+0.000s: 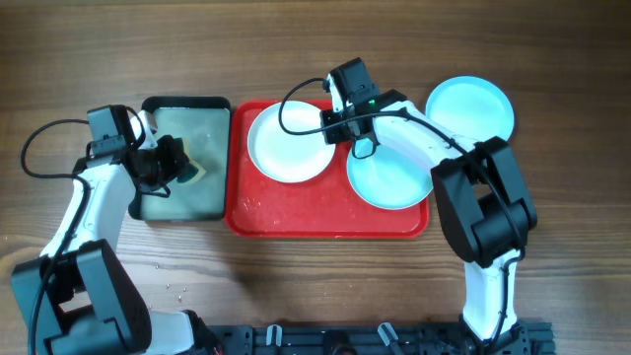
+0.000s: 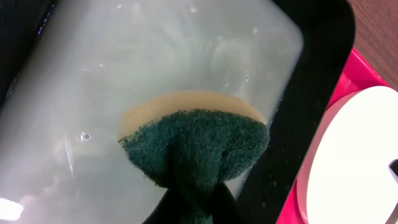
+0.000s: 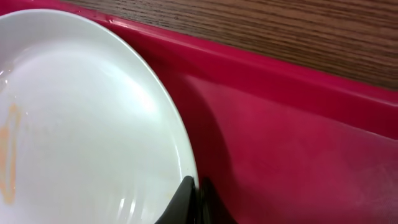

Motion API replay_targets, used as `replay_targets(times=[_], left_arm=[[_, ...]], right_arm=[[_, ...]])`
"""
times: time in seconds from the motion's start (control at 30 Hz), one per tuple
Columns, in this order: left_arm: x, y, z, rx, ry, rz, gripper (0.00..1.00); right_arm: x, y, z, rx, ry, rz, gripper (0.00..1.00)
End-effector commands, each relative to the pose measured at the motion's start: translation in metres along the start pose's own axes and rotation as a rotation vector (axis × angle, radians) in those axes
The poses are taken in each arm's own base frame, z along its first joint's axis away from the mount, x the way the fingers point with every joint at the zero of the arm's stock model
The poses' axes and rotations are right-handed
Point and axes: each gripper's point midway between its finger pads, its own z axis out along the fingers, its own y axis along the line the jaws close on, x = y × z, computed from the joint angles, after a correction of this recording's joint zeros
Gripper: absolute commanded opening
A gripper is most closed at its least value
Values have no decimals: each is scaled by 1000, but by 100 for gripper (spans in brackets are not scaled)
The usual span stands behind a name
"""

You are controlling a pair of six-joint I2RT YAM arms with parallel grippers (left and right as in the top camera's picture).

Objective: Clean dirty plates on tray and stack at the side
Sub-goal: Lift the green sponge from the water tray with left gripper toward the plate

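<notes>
A white plate lies at the left of the red tray; a pale aqua plate lies at the tray's right. A second aqua plate rests on the table at the right. My right gripper is shut on the white plate's right rim, one finger on each side; a yellowish smear shows on the plate. My left gripper is shut on a green and yellow sponge, held over the black-rimmed tray.
The black-rimmed tray with cloudy water stands just left of the red tray. Small specks lie on the wooden table in front of it. The red tray's far rim runs close behind my right gripper.
</notes>
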Motion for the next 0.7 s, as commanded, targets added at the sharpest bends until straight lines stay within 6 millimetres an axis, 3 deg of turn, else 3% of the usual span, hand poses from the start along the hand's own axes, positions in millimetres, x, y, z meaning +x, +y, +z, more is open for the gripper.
replay_targets(times=[0.0, 0.1, 0.17, 0.23, 0.33, 0.5, 0.67], left_arm=[[3, 1, 3, -4, 11, 26, 7], [3, -4, 4, 3, 7, 109, 6], [5, -14, 6, 15, 6, 176, 6], [7, -24, 10, 17, 3, 241, 8], [5, -18, 12, -77, -21, 274, 8], [-8, -24, 9, -66, -65, 284, 4], [-26, -34, -16, -102, -54, 305, 4]], right_arm=[[-1, -9, -9, 69, -1, 6, 4], [-11, -4, -29, 61, -35, 26, 9], [-18, -1, -38, 54, -60, 22, 16], [-18, -1, -39, 54, -60, 22, 31], [-15, -2, -39, 58, -46, 23, 33], [-12, -3, -38, 60, -37, -1, 33], [-13, -3, -38, 61, -38, -54, 36]])
